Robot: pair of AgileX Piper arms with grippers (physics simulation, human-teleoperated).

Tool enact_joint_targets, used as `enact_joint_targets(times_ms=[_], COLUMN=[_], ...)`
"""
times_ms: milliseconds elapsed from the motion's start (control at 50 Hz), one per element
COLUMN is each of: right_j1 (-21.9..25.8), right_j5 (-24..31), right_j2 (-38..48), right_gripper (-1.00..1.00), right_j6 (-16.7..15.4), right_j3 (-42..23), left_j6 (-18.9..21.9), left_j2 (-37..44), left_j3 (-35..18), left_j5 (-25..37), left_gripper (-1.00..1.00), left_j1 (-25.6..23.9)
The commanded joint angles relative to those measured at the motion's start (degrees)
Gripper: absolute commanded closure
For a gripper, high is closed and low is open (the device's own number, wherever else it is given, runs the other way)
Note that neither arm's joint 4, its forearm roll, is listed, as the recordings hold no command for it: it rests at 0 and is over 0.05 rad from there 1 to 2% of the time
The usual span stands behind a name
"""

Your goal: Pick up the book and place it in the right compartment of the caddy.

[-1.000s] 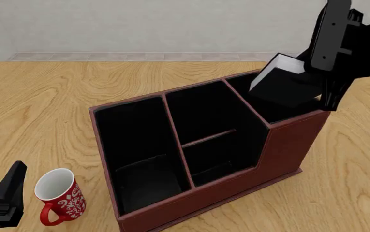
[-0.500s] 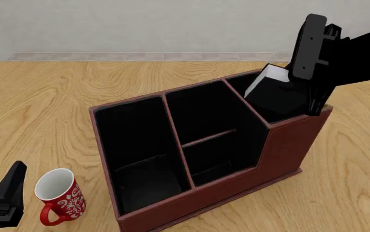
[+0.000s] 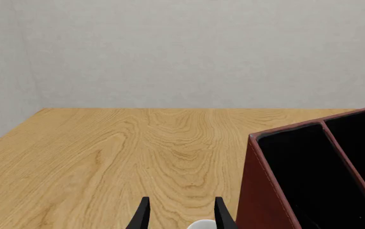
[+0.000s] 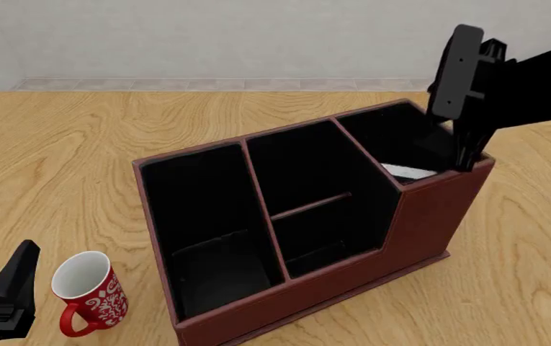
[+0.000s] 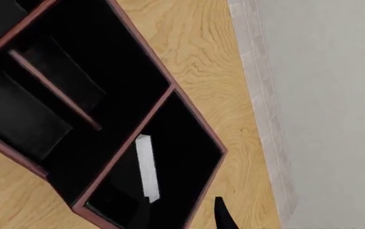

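Book (image 4: 405, 171) lies inside right compartment (image 4: 390, 137), jaws apart above.

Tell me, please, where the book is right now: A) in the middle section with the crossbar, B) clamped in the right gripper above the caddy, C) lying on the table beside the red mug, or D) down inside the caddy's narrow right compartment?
D: only the book's white page edge shows, low inside the right compartment of the caddy.

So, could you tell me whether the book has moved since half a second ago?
Yes: the book has dropped from the right gripper down into the caddy.
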Motion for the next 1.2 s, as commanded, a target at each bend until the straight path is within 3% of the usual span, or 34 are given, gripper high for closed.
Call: enact_joint_targets(times_ms=[20,380,720,1200], right_j1=[-0.2,-0.3,-1.1,-3.6], right_j5=[-0.5,-0.3,-4.9,-9.1], right_j2=[-0.3,-2.5,-6.8,-13.8], right_gripper=[-1.0,-1.0,-1.0,-1.0], right_j6=[0.2,0.8,1.3,5.7], right_j3=[-0.2,-0.9,3.6,7.4], left_j6=[0.0,0.0,0.0,0.0], left_j2=[0.0,0.0,0.0,-0.4], left_j3=[0.0,0.0,0.0,0.0], left_j5=[0.0,0.0,0.0,0.3], left_gripper=[-1.0,-1.0,-1.0,-1.0], left_j1=[0.0,0.0,0.0,0.0])
